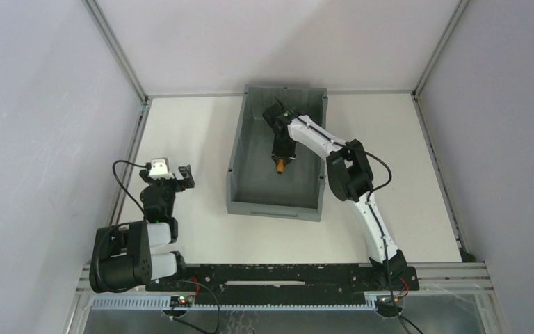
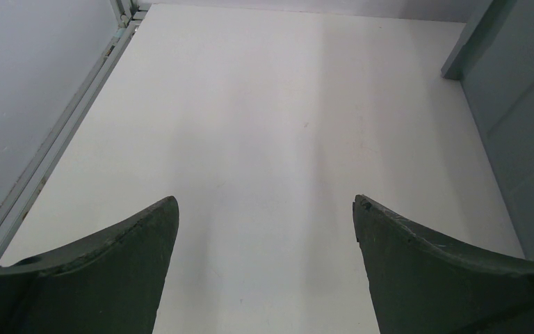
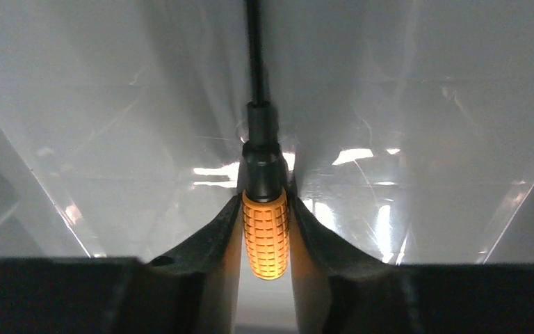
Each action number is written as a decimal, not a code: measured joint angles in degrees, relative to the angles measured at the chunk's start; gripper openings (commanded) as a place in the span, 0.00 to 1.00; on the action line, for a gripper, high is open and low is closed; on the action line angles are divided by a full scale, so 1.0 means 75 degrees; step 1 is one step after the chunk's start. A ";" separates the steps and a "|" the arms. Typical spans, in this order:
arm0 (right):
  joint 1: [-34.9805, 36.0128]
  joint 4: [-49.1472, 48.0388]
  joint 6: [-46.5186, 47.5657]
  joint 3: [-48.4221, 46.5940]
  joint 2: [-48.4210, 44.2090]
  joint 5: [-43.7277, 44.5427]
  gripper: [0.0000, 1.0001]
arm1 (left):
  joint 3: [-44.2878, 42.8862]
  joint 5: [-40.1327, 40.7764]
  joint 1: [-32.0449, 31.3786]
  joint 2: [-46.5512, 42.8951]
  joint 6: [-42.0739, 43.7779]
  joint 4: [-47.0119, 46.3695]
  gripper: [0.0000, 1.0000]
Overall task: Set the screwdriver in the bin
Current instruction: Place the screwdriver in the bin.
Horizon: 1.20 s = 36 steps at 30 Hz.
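The screwdriver [image 3: 265,233] has a stubby orange handle and a thin black shaft that points away from the wrist camera. My right gripper [image 3: 265,198] is shut on the handle, with the fingers pressing both sides. In the top view this gripper [image 1: 281,153] reaches into the grey bin [image 1: 274,207] and the orange handle [image 1: 279,166] shows over the bin's floor. I cannot tell whether the tip touches the floor. The bin's glossy inside [image 3: 424,104] fills the right wrist view. My left gripper [image 1: 174,179] is open and empty over the table, left of the bin.
The white table [image 1: 389,160] lies around the bin. The bin's outer left wall [image 2: 521,125] shows at the right of the left wrist view, beyond my open left gripper [image 2: 265,209]. A metal frame rail [image 2: 55,139] runs along the table's left edge.
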State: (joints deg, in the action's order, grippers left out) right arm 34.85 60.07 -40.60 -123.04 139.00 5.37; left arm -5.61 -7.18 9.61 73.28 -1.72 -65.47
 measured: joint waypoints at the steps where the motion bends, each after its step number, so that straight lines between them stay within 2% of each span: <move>1: -0.0003 -0.0003 -0.0003 0.0000 0.0000 -0.0009 0.46 | 0.0000 -0.0003 0.0000 0.0000 0.0000 0.0000 1.00; 17: -0.0038 -0.0087 0.0032 -0.0003 -0.0195 -0.0096 0.69 | 0.0000 -0.0003 0.0000 0.0000 0.0000 0.0000 1.00; 25: -0.0050 -0.0152 0.0347 -0.0198 -0.1122 -0.0111 0.82 | 0.0000 -0.0003 0.0000 0.0000 0.0000 0.0000 1.00; 33: -0.0082 -0.0358 0.1221 -0.1177 -0.1886 0.0061 0.98 | 0.0000 -0.0003 0.0000 0.0000 0.0000 0.0000 1.00; 36: -0.0114 -0.0481 0.1661 -0.1271 -0.2224 0.0239 1.00 | 0.0000 -0.0003 0.0000 0.0000 0.0000 0.0000 1.00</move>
State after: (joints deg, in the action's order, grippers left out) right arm 34.00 56.47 -28.14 -132.57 122.32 7.16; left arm -5.61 -7.20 9.61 73.28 -1.72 -65.47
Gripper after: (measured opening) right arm 0.985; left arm 0.996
